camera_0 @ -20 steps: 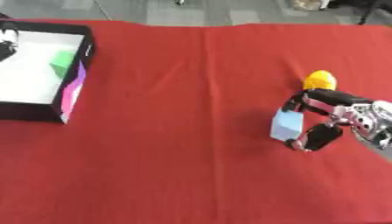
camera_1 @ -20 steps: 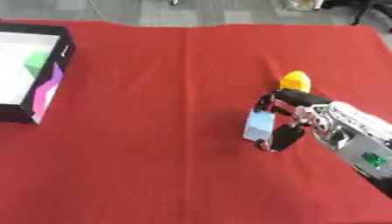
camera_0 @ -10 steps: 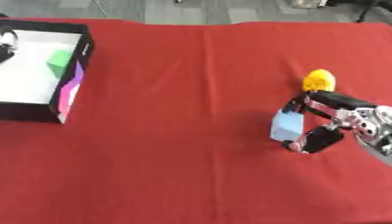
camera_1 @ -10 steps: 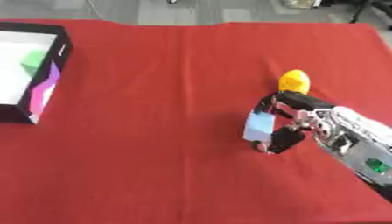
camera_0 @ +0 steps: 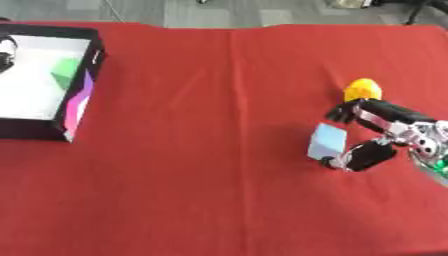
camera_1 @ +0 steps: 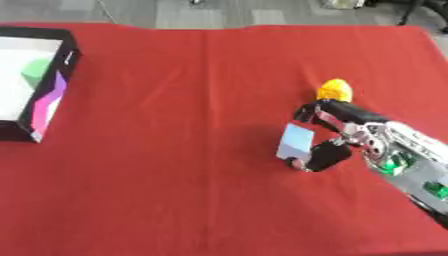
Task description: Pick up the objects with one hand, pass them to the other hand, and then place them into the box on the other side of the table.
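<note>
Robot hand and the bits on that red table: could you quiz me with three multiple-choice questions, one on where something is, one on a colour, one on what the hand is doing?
1. Where is the box?
A. At the table's left edge
B. In the middle
C. Beside the yellow object

2. What colour is the object between the robot hand's open fingers?
A. Green
B. Light blue
C. Orange

3. What is the right robot hand doing?
A. Resting flat and open
B. Open round the block
C. Reaching into the box

Answers:
1 A: the box sits at the far left of the red table.
2 B: the block is light blue; the yellow object lies apart behind it.
3 B: the right robot hand has fingers above and thumb below the block.
</note>
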Controlling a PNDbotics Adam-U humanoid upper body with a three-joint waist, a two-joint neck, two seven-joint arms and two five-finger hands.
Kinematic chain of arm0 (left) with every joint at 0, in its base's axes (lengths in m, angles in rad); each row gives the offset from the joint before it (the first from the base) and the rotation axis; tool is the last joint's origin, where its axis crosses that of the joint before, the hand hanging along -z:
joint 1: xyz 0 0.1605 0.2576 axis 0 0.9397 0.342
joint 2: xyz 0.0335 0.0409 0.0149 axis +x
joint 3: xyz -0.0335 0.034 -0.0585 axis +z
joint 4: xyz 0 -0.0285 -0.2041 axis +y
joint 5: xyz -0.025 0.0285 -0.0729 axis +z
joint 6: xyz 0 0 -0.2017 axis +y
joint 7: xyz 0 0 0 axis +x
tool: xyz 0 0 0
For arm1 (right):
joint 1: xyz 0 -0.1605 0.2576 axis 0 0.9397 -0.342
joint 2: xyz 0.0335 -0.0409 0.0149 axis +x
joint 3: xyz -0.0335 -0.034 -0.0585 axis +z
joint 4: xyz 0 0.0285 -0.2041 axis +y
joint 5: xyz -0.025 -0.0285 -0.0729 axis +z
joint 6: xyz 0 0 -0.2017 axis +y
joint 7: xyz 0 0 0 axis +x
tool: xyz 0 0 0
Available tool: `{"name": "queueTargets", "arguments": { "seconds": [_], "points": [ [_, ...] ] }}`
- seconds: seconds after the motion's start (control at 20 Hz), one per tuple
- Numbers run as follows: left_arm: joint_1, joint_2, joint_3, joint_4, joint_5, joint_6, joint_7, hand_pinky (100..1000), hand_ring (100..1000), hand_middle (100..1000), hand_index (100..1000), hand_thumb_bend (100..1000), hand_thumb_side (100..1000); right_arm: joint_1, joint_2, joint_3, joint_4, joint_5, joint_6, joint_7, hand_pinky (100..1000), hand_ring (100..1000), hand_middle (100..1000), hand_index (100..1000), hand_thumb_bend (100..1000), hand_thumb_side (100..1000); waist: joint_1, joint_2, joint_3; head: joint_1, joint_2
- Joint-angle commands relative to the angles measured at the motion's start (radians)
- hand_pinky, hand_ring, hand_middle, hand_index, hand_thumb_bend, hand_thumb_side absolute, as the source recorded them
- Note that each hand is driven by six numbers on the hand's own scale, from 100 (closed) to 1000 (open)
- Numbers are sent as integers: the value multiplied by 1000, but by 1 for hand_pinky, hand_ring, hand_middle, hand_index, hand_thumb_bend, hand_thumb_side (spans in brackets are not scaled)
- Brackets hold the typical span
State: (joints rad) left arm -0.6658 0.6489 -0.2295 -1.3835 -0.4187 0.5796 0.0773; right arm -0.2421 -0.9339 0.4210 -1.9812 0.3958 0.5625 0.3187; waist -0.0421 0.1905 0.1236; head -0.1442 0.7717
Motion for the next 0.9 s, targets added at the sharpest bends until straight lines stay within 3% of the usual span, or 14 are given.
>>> {"name": "queueTargets", "arguments": {
  "seconds": [0.05, 0.9],
  "points": [
    [-10, 19, 17, -7, -4, -2, -2, 827, 734, 715, 763, 163, 701, -8, -30, -12, -2, 8, 6, 0, 858, 816, 768, 850, 515, 298, 16, 1, 1, -4, -2],
    [-10, 8, 17, -9, -4, -6, -1, 828, 734, 715, 761, 157, 704, -58, 10, 30, 116, 72, -4, 37, 856, 808, 737, 814, 491, 291, 19, 9, 14, -19, -2]
  ]
}}
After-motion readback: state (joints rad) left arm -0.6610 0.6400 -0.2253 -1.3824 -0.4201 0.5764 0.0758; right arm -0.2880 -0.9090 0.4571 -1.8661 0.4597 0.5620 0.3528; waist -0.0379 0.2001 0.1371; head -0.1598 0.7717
